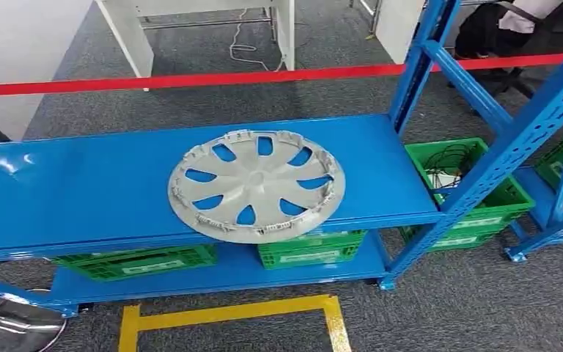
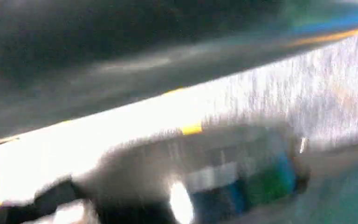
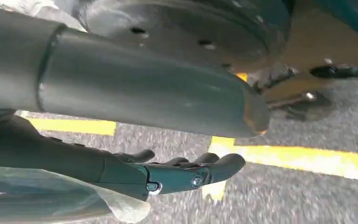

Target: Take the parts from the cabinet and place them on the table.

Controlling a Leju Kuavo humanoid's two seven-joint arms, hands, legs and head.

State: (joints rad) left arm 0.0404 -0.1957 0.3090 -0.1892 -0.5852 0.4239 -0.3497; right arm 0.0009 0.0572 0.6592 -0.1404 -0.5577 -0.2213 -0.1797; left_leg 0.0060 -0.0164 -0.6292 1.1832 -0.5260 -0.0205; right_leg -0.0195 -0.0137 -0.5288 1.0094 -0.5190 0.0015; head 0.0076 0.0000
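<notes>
— What's nearest?
— Yellow floor tape (image 1: 227, 314) on grey carpet. In the right wrist view the right hand (image 3: 177, 172) hangs over it, fingers apart and lightly curled, holding nothing.
— The left hand?
— Its wrist view is smeared by blur; I cannot tell.
— And the part?
— A grey wheel cover (image 1: 256, 185) lies flat on the blue rack (image 1: 81, 183), overhanging the front edge. Green crates (image 1: 309, 249) sit below; another crate (image 1: 469, 194) beside the rack holds dark cables. Red tape (image 1: 190, 79) stretches behind.
</notes>
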